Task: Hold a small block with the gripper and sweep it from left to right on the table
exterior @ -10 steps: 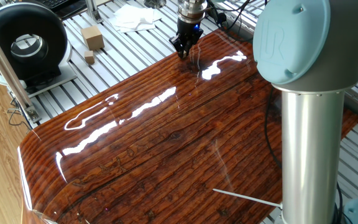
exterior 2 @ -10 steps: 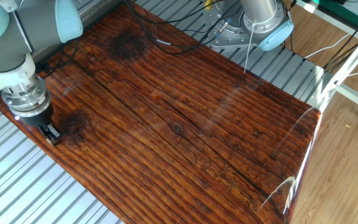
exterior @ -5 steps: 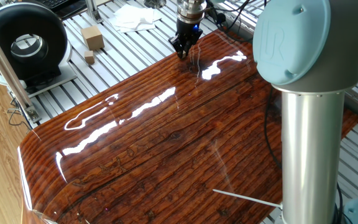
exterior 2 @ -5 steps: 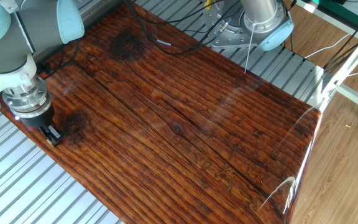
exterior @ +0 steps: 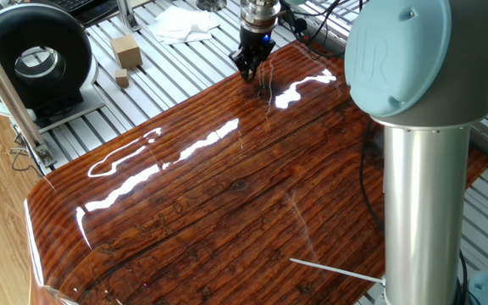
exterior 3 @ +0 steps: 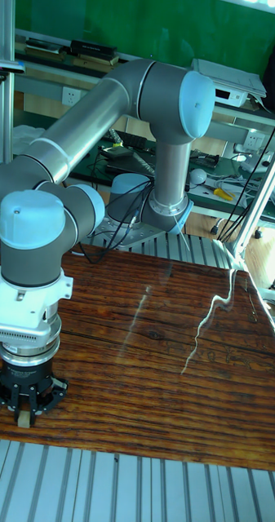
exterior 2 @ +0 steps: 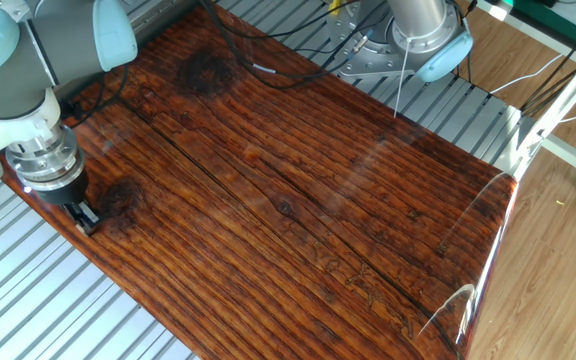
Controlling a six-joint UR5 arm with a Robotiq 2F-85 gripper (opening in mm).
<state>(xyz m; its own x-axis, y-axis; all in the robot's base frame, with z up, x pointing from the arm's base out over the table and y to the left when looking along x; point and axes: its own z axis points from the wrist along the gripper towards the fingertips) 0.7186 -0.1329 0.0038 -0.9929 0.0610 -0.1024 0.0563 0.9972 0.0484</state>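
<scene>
Reddish-brown striped wood, glossy under streaks of glare, makes up the surface (exterior: 227, 195), which lies on a grey slatted aluminium base (exterior 2: 88, 310). The hand (exterior 3: 24, 416) stands near one edge of the board, close to a corner, pointing straight down beneath its silver wrist (exterior 3: 27, 347). In the tall fixed view its black fingers (exterior 3: 13, 401) are drawn close together around a tiny light-tan cube, the small block (exterior 3: 24, 419), which shows between the fingertips and sits at or just above the wood; whether it touches the board cannot be told. In one fixed view the hand (exterior: 249, 69) appears at the far edge of the board with a blue light (exterior: 256, 36) on the wrist, and the cube itself is too small to make out there. In the other fixed view the hand (exterior 2: 85, 219) hangs just inside the board's edge, beside a dark patch in the grain (exterior 2: 120, 198).

Off the board, on the slatted base, lie a bigger tan box-shaped block (exterior: 126, 51) and a smaller tan piece (exterior: 122, 79) near it, well apart from the hand. A black round device (exterior: 32, 59) stands beside them, and a white cloth (exterior: 183, 24) lies farther along. The arm's grey column with its light-blue cap (exterior: 418, 135) fills the near right of that view.
</scene>
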